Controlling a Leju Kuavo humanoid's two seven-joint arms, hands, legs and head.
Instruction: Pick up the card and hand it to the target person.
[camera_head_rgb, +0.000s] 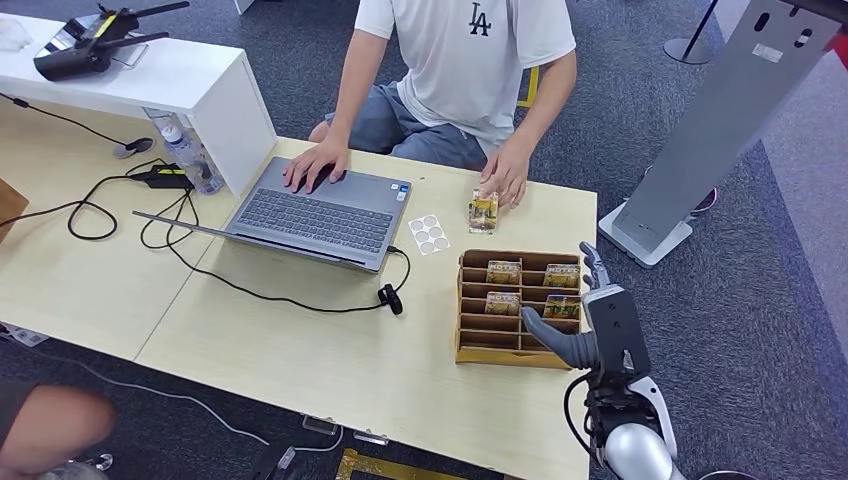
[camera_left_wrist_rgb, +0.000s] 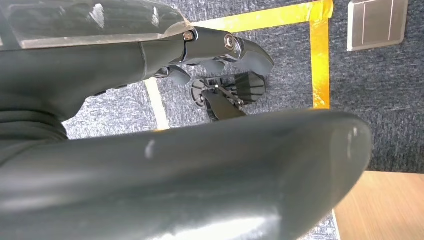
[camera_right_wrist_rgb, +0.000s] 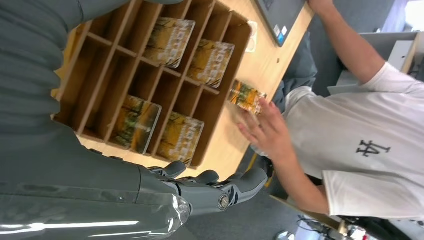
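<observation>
Cards (camera_head_rgb: 504, 272) stood upright in the wooden rack (camera_head_rgb: 470, 345), just left of and ahead of the right hand (camera_head_rgb: 600, 325), which was empty, fingers apart. Left hand (camera_left_wrist_rgb: 220, 52) hung low, holding nothing, fingers nearly straight; right was nearer.

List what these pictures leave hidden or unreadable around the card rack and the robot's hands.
- Print on the cards in the wooden rack: too small in the head view, blurred in the right wrist view.
- Rack's near slots: in the right wrist view, the right hand and its grey cover hide them.
- Left hand: its own thumb blocks the left wrist view.
- Card on the table: the person's hand partly covers it.
</observation>
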